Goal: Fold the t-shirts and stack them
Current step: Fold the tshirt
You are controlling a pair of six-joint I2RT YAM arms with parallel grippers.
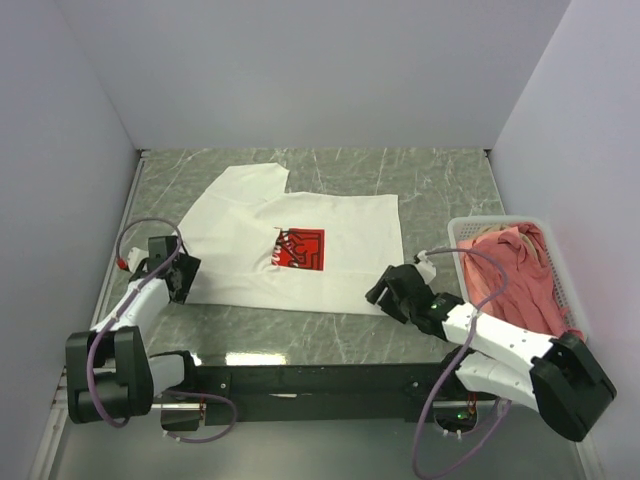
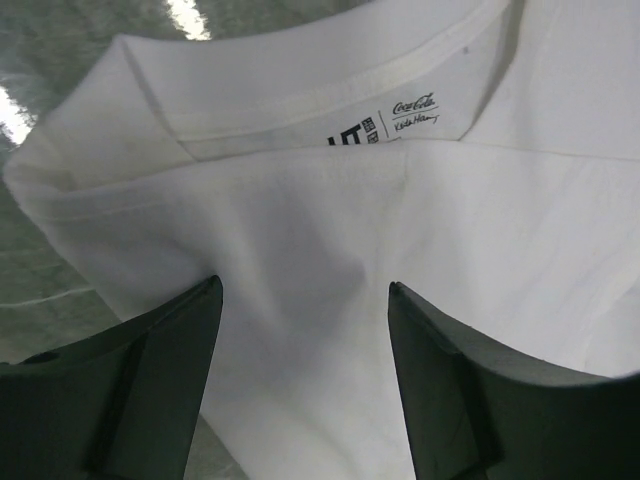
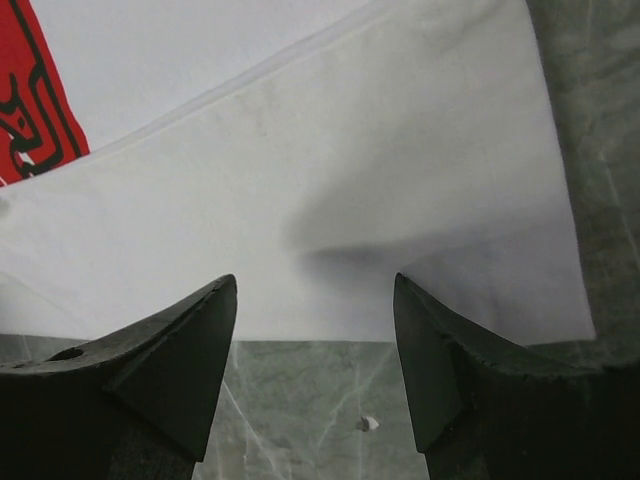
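Observation:
A white t-shirt [image 1: 300, 215] with a red rectangular print [image 1: 300, 250] lies spread on the marble table, one sleeve pointing to the far left. My left gripper [image 1: 183, 272] stands open at the shirt's left edge. In the left wrist view its jaws [image 2: 305, 288] hang apart over the white cloth [image 2: 300, 200], just below the collar and its label [image 2: 400, 115]. My right gripper [image 1: 380, 290] is open at the shirt's near right corner. In the right wrist view it [image 3: 315, 280] sits at the hem [image 3: 350, 170], with bare table between the fingers. Salmon-pink t-shirts [image 1: 520, 275] fill the basket.
A white slatted basket [image 1: 470, 228] stands at the right edge of the table, beside the right arm. Pale walls close the table in on the left, back and right. Green marble tabletop [image 1: 430, 180] shows beyond the shirt. A small white speck [image 3: 368, 423] lies near the right fingers.

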